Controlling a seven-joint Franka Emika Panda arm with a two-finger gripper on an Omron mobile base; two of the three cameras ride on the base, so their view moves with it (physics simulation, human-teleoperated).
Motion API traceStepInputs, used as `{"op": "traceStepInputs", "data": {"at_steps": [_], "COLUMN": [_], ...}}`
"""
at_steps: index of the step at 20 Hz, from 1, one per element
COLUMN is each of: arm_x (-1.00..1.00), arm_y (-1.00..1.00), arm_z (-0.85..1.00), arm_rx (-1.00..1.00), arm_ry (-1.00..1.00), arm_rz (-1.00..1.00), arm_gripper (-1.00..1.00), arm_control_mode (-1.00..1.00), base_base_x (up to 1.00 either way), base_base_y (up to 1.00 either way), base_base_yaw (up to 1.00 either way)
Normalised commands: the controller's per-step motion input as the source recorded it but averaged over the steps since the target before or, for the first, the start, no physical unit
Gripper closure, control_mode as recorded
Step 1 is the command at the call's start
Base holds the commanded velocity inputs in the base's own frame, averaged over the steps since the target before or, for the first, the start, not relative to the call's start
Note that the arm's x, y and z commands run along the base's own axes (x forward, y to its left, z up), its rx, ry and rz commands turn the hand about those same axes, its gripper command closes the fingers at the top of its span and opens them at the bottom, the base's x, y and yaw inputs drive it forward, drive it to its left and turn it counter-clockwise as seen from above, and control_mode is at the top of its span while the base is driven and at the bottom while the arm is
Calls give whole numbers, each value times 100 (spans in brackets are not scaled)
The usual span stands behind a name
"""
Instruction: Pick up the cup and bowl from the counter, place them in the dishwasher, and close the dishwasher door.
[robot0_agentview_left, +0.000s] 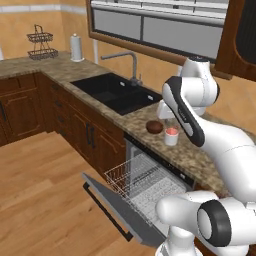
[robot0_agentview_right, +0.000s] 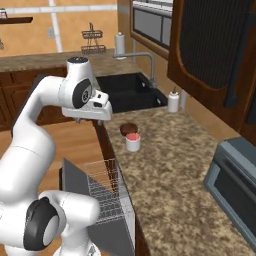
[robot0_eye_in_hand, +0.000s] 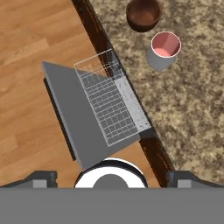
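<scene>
Sink (robot0_agentview_left: 117, 92): black basin sunk in the surface, grey tap (robot0_agentview_left: 131, 62) behind it.
Paper towel roll (robot0_agentview_left: 76, 47): upright near the corner.
Wire basket (robot0_agentview_left: 41, 42): two tiers, at the wall.
Soap bottle (robot0_agentview_right: 173, 101): white, right of the sink.
Microwave (robot0_agentview_right: 234, 182): grey, far right.
Floor (robot0_agentview_left: 35, 190): light wood planks.

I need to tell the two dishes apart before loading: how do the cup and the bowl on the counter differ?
The cup is white outside with a pink-red inside; the bowl is dark reddish-brown throughout. The cup is straight-walled, the bowl rounded and squatter. The cup sits nearer the open dishwasher, the bowl nearer the sink. Both stand upright on the counter, close together.
</scene>
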Motion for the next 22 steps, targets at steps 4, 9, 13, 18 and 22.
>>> {"op": "traceStepInputs", "data": {"at_steps": [4,9,13,18,22], "arm_x": [0,2,33,68,76], "arm_y": [0,-49,-51,-32,-16], "arm_z": [0,-15,-29,-51,-59], "arm_rx": [0,7,2,-1,-3], "arm_ry": [0,0,0,0,0], "arm_rz": [0,13,14,12,9], "arm_gripper": [-100,-100,-100,-100,-100], "arm_control_mode": [100,-100,-100,-100,-100], "base_base_x": [2,1,0,0,0], "base_base_y": [-57,-11,0,0,0], "base_base_yaw": [17,3,0,0,0]}}
